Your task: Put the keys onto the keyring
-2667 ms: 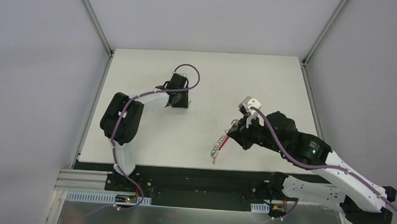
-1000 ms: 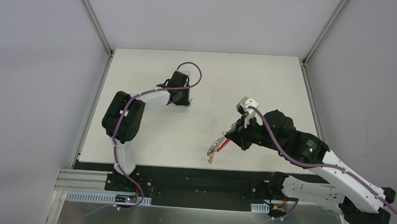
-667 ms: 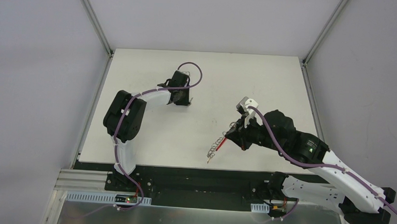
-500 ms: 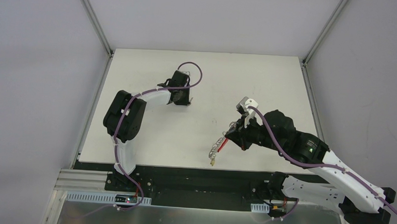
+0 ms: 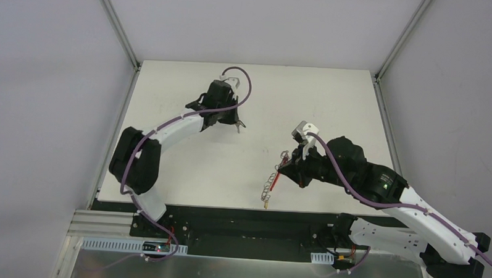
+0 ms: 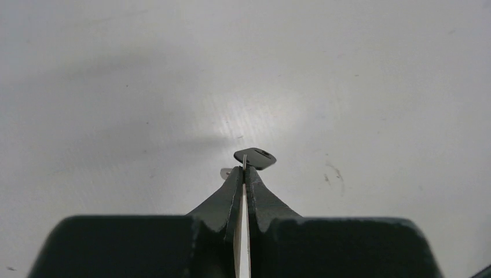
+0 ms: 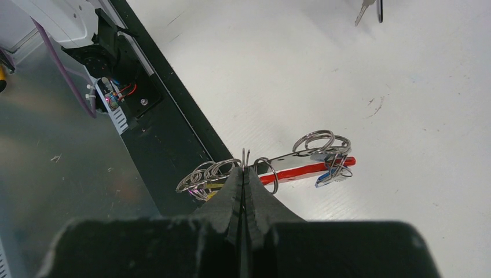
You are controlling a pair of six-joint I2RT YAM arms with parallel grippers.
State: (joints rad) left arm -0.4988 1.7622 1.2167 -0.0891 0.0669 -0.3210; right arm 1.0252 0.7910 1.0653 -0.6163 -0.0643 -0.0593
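Observation:
My left gripper (image 6: 244, 169) is shut on a key with a black head (image 6: 255, 157), pinching its thin blade edge-on well above the table. Seen from above, this gripper (image 5: 234, 120) is at the table's middle back with the key (image 5: 239, 125) at its tip. My right gripper (image 7: 245, 169) is shut on one wire ring of the keyring (image 7: 209, 172), which hangs above the table's front edge. Its red strap (image 7: 307, 170) leads to more rings (image 7: 317, 142) that carry a blue-headed key (image 7: 330, 177). From above, the keyring (image 5: 271, 182) dangles left of the right gripper (image 5: 290, 168).
The white table (image 5: 331, 105) ends at a black front rail (image 5: 241, 216), right under the hanging rings. Purple cables (image 5: 236, 74) loop off both arms. Grey walls enclose the table's back and sides.
The left gripper closed on the black-headed key, and the left arm stretched out and raised it off the table. The right arm stayed put; the hanging keyring swayed a little.

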